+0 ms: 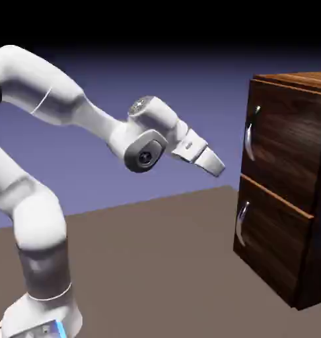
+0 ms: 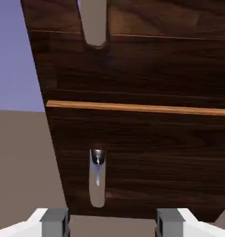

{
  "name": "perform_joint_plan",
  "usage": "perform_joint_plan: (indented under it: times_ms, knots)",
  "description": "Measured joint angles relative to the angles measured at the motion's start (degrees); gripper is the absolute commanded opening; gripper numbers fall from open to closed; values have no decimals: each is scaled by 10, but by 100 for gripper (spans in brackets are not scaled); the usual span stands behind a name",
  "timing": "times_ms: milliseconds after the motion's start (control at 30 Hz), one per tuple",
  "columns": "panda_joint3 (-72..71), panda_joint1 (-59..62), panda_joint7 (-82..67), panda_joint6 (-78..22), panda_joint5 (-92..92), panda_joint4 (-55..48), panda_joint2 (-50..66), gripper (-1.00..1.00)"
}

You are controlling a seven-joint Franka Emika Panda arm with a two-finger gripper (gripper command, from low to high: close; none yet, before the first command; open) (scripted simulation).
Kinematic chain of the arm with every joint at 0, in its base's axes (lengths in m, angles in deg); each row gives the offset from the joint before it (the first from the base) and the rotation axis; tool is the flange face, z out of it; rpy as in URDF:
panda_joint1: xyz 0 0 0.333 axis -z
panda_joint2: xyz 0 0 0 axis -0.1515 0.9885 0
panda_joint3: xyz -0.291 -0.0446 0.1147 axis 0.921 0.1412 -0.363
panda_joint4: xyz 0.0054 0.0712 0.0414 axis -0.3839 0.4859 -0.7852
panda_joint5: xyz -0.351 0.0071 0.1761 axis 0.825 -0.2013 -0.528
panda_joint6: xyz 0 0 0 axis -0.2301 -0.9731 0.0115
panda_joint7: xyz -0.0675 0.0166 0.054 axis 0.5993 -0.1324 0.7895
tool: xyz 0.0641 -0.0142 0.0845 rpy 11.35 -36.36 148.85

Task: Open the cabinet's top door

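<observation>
Gripper hangs open and empty before the cabinet

At the bottom edge of the hand view, the gripper (image 2: 112, 223) shows its two grey fingertips (image 2: 55, 222) set wide apart, with nothing held between them and neither touching a handle. In the exterior view it sits right of centre, angled down toward the cabinet (image 1: 282, 191) and apart from it. The top door (image 1: 286, 142) is in the upper right of that frame, closed, with its curved silver handle (image 1: 249, 140) near its left edge. The lower panel (image 1: 272, 237) and its lower handle (image 1: 242, 223) lie beneath. No writing can be read in either view.
</observation>
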Motion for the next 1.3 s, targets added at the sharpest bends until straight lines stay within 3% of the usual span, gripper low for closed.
perform_joint_plan:
  times_ms: [1300]
  knots:
    - [662, -639, 563, -174, -972, -127, 663, 0]
